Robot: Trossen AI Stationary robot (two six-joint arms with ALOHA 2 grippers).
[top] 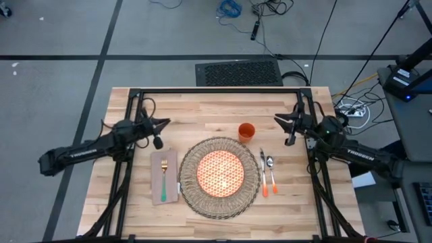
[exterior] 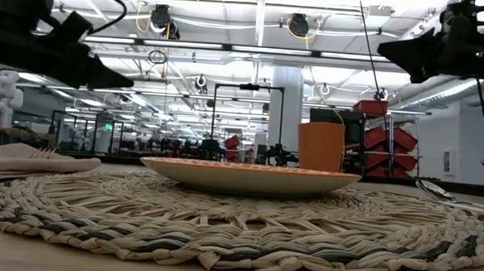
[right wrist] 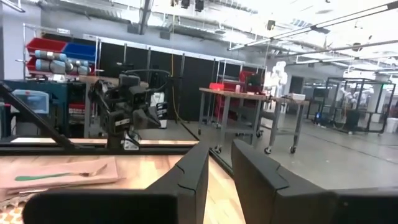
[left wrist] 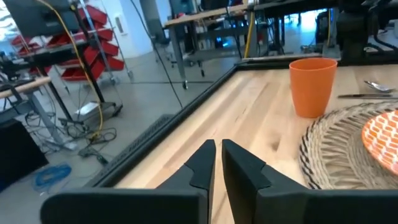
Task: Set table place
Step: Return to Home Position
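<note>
The setting looks complete, as far as can be judged. The woven placemat (top: 188, 194) lies on the tabletop (top: 202, 101) with the orange-patterned plate (top: 220, 171) centred on it. Just beside the placemat on the left arm's side lies the beige napkin (top: 156, 177), with the green-handled fork (top: 163, 181) on top of it. On the right arm's side, the knife (top: 262, 169) lies nearest the placemat and the spoon (top: 271, 172) just beyond it, side by side. The orange cup (top: 247, 132) stands upright near the placemat's far edge, toward the knife. Nothing seems left to place, and what remains is probably only parking the arms. The left end effector (left wrist: 218, 144) hangs above bare wood well clear of the placemat, beyond the napkin, fingers clenched to a sliver on nothing. The right end effector (right wrist: 221, 146) hangs on the opposite side, beyond the cup and cutlery, fingers slightly parted and empty.
</note>
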